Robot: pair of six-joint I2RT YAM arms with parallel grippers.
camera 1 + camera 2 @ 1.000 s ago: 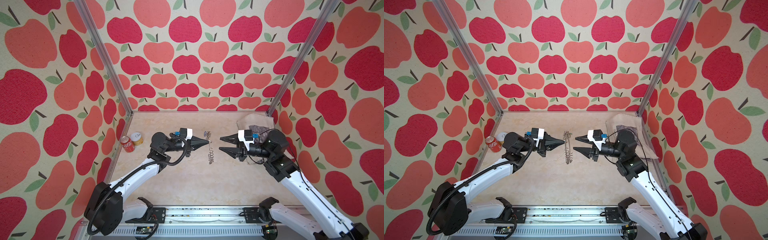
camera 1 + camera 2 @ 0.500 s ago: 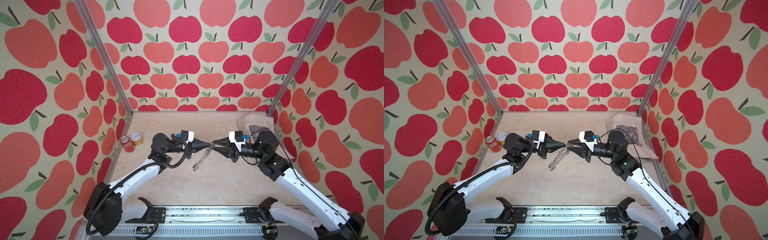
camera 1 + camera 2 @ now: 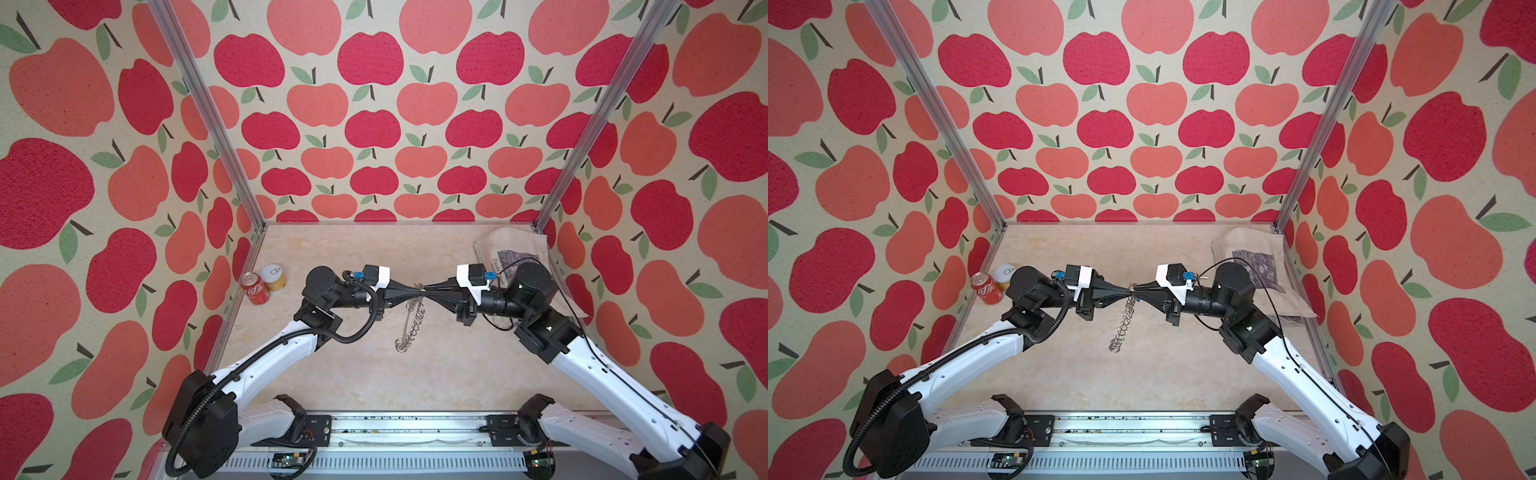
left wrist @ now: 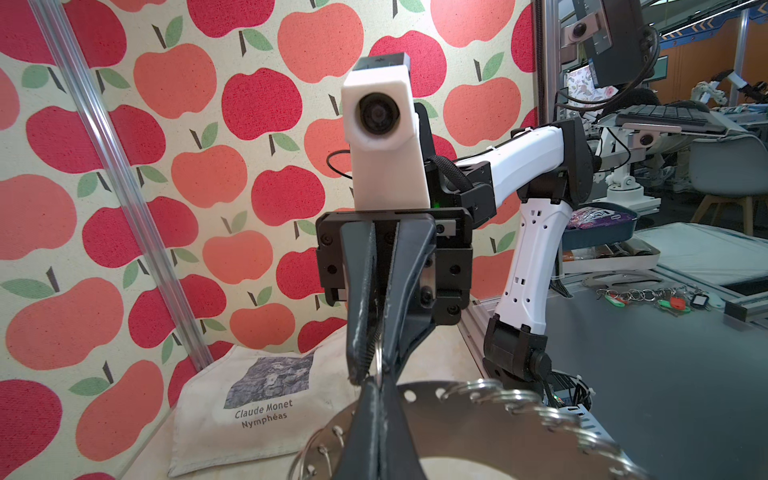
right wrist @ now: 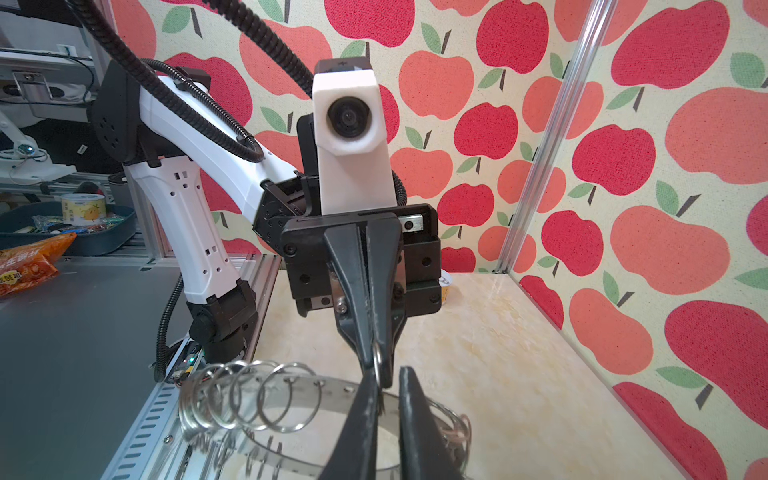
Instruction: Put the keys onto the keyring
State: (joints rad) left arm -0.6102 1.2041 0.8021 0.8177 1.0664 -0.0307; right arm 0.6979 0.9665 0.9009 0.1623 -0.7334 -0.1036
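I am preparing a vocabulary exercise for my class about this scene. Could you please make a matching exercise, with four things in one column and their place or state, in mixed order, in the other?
Things:
1. red can
2. cloth bag
3. keyring
4. left gripper

Place or state:
A. shut on one wire ring
B. lies in the far right corner
C. stands upright at the left side
D. hangs down in the middle of the scene

Pairs: 1-C, 2-B, 3-D, 4-A
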